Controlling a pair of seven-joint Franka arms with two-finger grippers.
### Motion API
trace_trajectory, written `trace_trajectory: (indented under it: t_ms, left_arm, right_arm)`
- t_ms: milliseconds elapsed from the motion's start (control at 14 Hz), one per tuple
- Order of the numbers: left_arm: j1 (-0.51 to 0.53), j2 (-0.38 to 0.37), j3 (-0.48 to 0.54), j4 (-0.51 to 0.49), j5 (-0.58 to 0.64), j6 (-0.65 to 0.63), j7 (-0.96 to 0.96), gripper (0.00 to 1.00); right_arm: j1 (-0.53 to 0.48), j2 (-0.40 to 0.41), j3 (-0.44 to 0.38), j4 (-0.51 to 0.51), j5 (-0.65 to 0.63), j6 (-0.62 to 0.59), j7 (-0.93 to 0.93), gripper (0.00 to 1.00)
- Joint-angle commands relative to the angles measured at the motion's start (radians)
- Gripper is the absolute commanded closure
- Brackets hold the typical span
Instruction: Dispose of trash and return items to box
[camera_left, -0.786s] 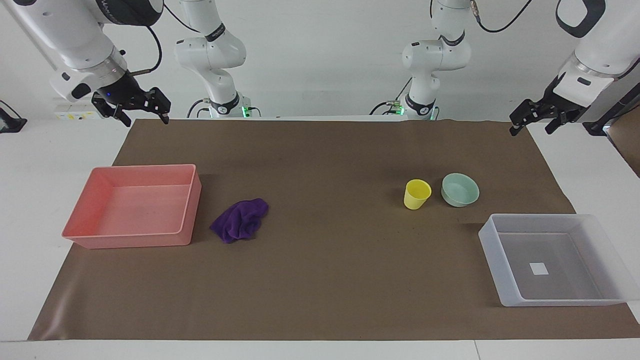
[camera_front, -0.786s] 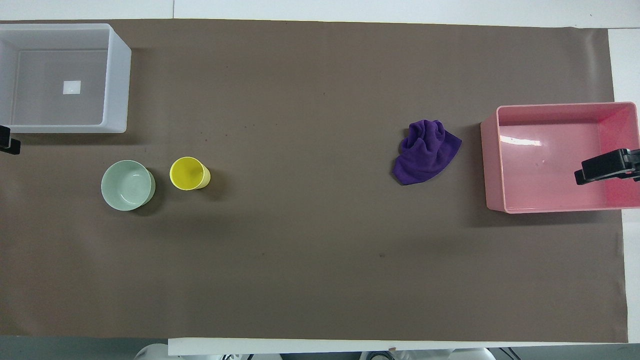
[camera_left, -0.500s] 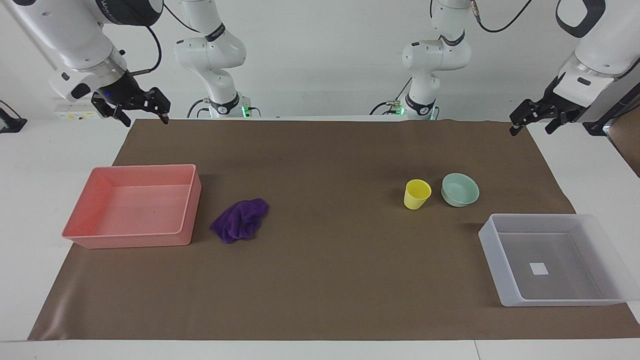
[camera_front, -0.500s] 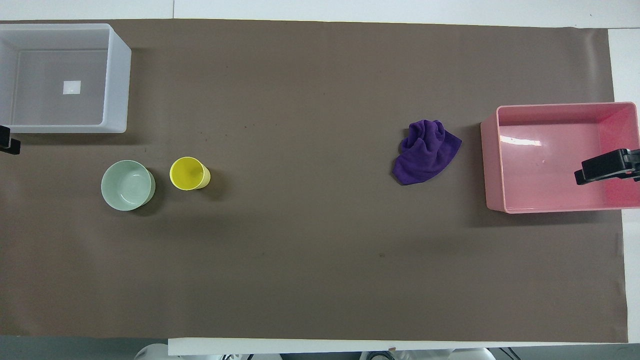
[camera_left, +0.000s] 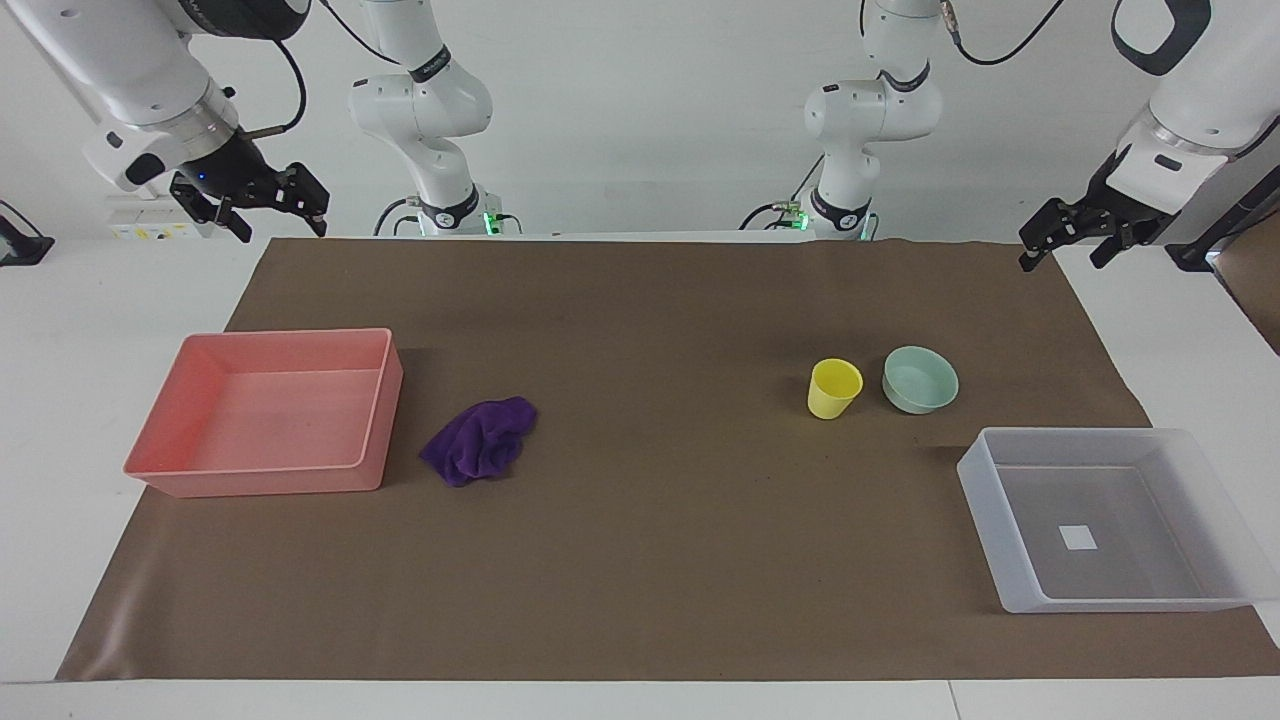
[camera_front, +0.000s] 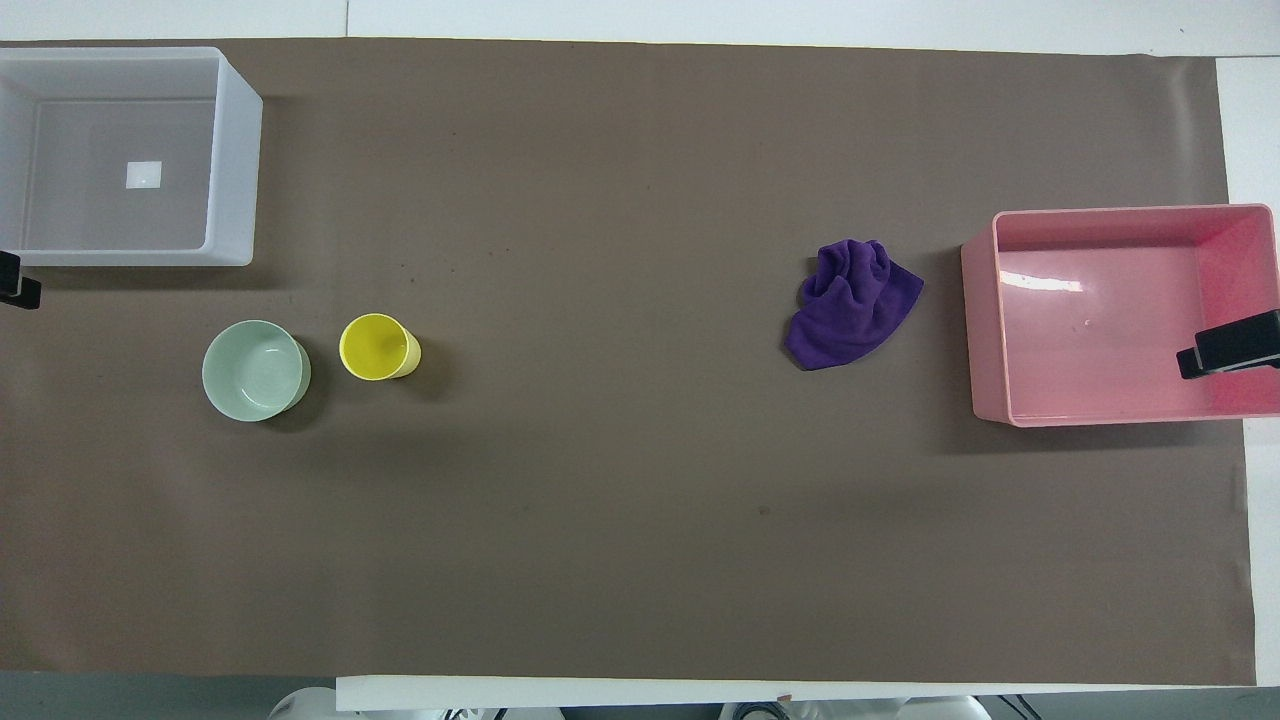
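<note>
The purple rag (camera_left: 480, 440) (camera_front: 850, 303) lies crumpled on the brown mat, beside the pink tray. The yellow cup (camera_left: 834, 388) (camera_front: 377, 347) stands upright beside the mint-green bowl (camera_left: 920, 379) (camera_front: 254, 369). Both are nearer to the robots than the translucent box (camera_left: 1100, 520) (camera_front: 232, 160), which holds nothing. My right gripper (camera_left: 283, 228) (camera_front: 1228, 345) is open and empty, raised at the right arm's end of the table. My left gripper (camera_left: 1063, 258) (camera_front: 15, 285) is open and empty, and waits raised at the left arm's end.
The pink tray (camera_left: 383, 400) (camera_front: 985, 330) stands at the right arm's end of the mat and holds nothing. The brown mat (camera_left: 650, 540) covers most of the white table.
My right gripper has risen a little and drawn back toward the right arm's end of the table. The left arm and all objects have not moved.
</note>
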Motion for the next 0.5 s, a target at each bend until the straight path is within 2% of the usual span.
trace_trajectory:
  t_ms: [0, 214, 357, 429]
  left_arm:
    - [0.0, -0.01, 0.001, 0.001, 0.011, -0.019, 0.004, 0.0]
    - [0.002, -0.013, 0.001, -0.002, 0.011, -0.04, 0.002, 0.0]
    - [0.002, -0.024, 0.001, -0.01, 0.011, -0.066, 0.001, 0.0]
    - [0.0, -0.04, 0.001, -0.048, 0.011, -0.045, -0.004, 0.0]
  right_arm:
    - [0.042, 0.043, 0.014, -0.045, 0.004, 0.107, -0.012, 0.0]
    - [0.116, 0.137, 0.014, -0.065, 0.007, 0.239, 0.09, 0.0]
    - [0.196, 0.221, 0.014, -0.082, 0.013, 0.369, 0.157, 0.0]
    - [0.22, 0.264, 0.015, -0.088, 0.013, 0.431, 0.19, 0.0]
